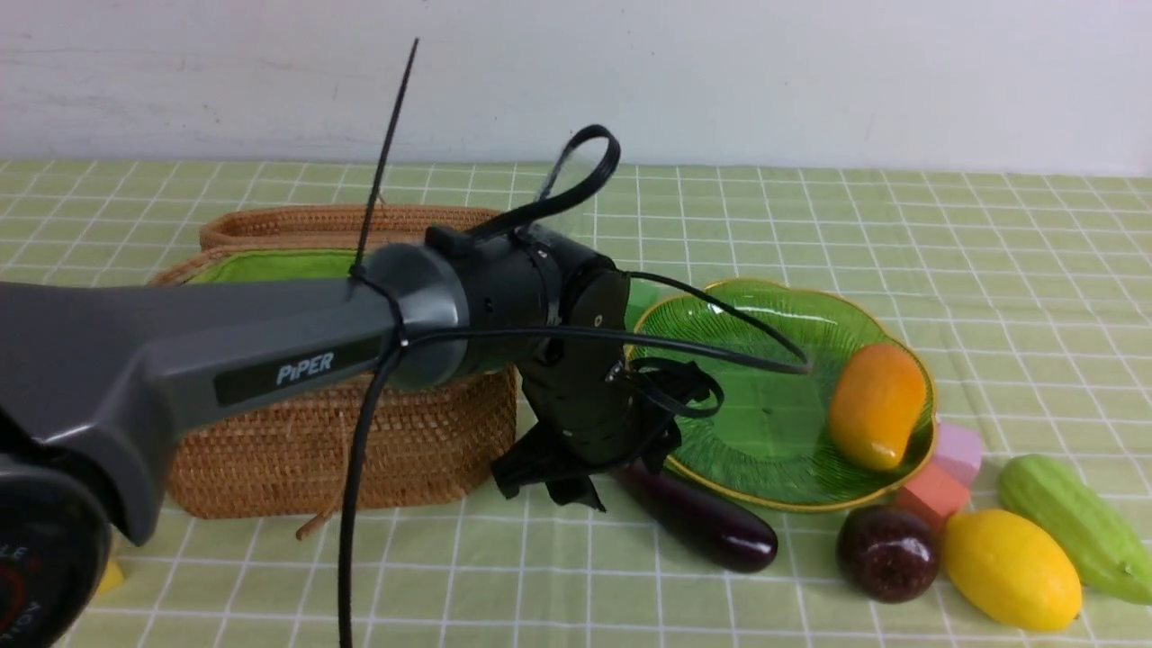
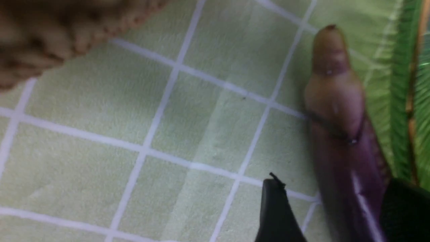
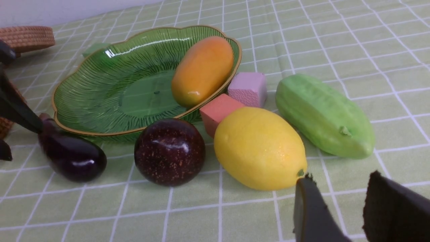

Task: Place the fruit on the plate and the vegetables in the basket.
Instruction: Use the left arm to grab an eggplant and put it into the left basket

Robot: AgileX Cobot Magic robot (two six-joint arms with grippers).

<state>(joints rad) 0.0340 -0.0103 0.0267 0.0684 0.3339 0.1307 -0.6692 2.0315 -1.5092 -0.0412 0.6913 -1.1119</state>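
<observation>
My left gripper (image 1: 594, 468) hangs low between the basket (image 1: 342, 450) and the plate (image 1: 720, 315). It stands open around the stem end of the dark purple eggplant (image 2: 339, 134), which lies on the cloth. One finger (image 2: 275, 211) is apart from the eggplant; the other is against it. The orange mango (image 1: 877, 405) lies on the green plate (image 3: 100, 87). The purple-brown ball (image 3: 169, 151), the lemon (image 3: 258, 148) and the light green gourd (image 3: 322, 114) rest on the cloth before the plate. My right gripper (image 3: 341, 178) is open and empty, close to the lemon.
A pink cube (image 3: 248, 88) and an orange cube (image 3: 216, 111) sit against the plate's rim. A yellow cube (image 1: 108, 576) peeks out under my left arm. The arm hides much of the basket's inside, and a white wall closes the far side.
</observation>
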